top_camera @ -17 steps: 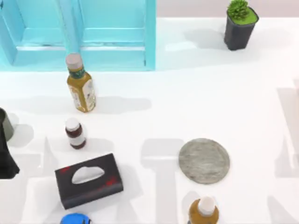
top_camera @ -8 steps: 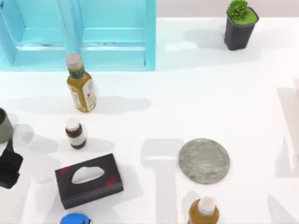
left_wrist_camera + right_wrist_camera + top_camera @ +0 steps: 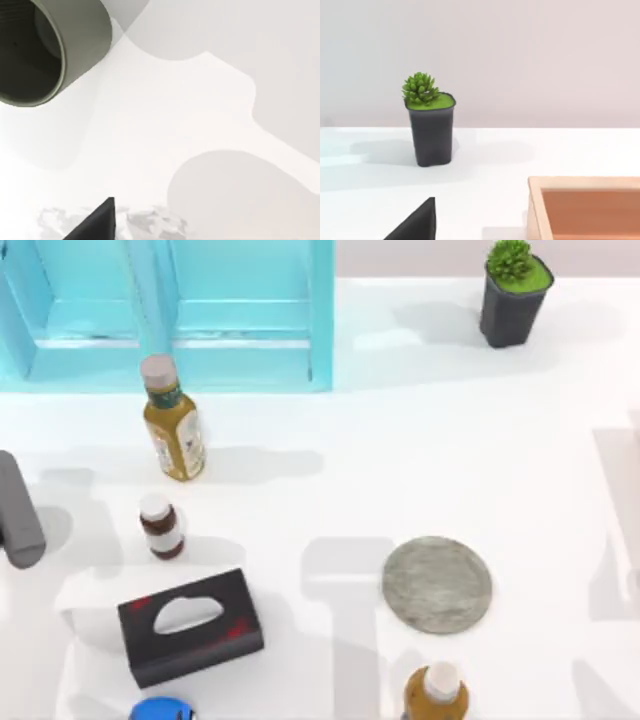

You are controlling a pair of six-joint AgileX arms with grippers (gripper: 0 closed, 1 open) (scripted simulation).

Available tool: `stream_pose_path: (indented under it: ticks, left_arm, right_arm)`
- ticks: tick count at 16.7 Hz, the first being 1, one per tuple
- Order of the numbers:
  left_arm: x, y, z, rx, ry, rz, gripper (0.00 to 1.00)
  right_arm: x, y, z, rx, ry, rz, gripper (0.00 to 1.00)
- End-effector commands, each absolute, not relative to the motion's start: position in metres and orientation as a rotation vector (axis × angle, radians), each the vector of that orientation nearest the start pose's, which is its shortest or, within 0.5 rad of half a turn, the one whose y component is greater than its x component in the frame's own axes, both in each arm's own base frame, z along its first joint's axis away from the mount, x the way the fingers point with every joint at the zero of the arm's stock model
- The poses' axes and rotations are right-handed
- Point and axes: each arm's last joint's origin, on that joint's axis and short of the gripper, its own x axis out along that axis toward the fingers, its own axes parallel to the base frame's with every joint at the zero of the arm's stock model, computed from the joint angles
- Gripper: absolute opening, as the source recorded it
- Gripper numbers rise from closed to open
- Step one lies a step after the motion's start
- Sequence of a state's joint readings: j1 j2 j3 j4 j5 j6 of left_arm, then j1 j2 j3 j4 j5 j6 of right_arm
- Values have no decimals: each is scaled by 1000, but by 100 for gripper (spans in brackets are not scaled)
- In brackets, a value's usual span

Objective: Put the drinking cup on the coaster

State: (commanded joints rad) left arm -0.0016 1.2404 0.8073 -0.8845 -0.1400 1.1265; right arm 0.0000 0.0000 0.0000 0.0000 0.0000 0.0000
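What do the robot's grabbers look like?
A small part of each one is in its wrist view. The left gripper looks like a plain black wedge with straight edges and a sharp pointed tip. It is dull rather than shiny, and no marks, stickers or cables can be seen on that part. The right gripper looks the same: a plain black pointed wedge.

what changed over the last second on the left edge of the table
The drinking cup is still upright at the table's left edge, its open mouth facing the left wrist camera. The dark left end effector seen beside it before has moved and now hides the cup in the top view. The coaster, bottles, tissue box and plant pot stayed put.
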Motion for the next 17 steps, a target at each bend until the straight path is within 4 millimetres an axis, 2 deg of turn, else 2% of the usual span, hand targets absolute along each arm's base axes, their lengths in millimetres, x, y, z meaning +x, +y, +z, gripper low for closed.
stream_pose_path:
  ticks: [4, 9, 12, 17]
  left_arm:
    - [265, 16, 214, 1173, 1364, -970, 100]
    - [320, 35, 231, 1218, 1274, -1182, 100]
    - [337, 44, 237, 1225, 1210, -1218, 100]
    - [340, 45, 238, 1225, 1199, -1222, 100]
  right_arm:
    - [106, -1, 160, 0, 0, 0, 100]
    - [106, -1, 160, 0, 0, 0, 100]
    - [106, -1, 160, 0, 0, 0, 100]
    - [106, -1, 160, 0, 0, 0, 100]
